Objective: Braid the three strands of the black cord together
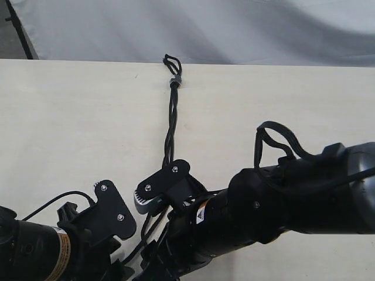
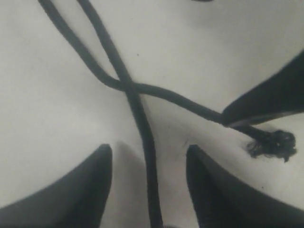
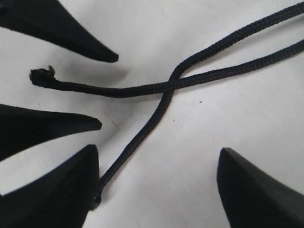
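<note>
Ideally, the half-open left gripper (image 2: 148,154) should close on the thin black round strand (image 2: 144,128) between its fingers (image 2: 80,190), six o'clock of the plaited black cord (image 1: 171,117), right gripper (image 3: 159,154) somewhat wider.

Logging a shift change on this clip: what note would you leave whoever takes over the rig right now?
Left gripper: open, one strand lying between its fingers, ungripped.
Right gripper: open, holding nothing.
Black cord: on the table, loop at the far edge, looks braided from the grey band down to the grippers.
Under the grippers two loose strands cross; one frayed tip shows.
Left: braid the remaining loose lengths.
</note>
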